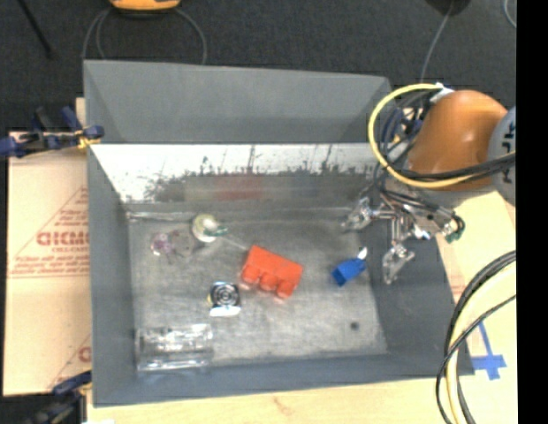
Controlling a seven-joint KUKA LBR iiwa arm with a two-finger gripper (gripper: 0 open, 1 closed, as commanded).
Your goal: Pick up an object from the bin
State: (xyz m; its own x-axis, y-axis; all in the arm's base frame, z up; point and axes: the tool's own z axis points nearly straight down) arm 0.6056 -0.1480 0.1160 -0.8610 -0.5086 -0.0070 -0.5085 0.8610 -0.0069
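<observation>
Camera view has the gripper [396, 263] low near the right wall of the grey bin [239, 104], just beside a small blue block [347, 273], probably because that lone piece is easiest to reach; whether the tool is apart or together, I cannot tell

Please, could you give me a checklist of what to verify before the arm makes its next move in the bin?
1. Gripper is low inside the bin, at its right side: ok.
2. A target is near: small blue block lies just left of the gripper: ok.
3. Blue block lies apart from the red brick: ok.
4. Gripper is centred over the blue block: not ok, it stands to the block's right.
5. Gripper is clear of the bin's right wall: cannot tell.
</observation>
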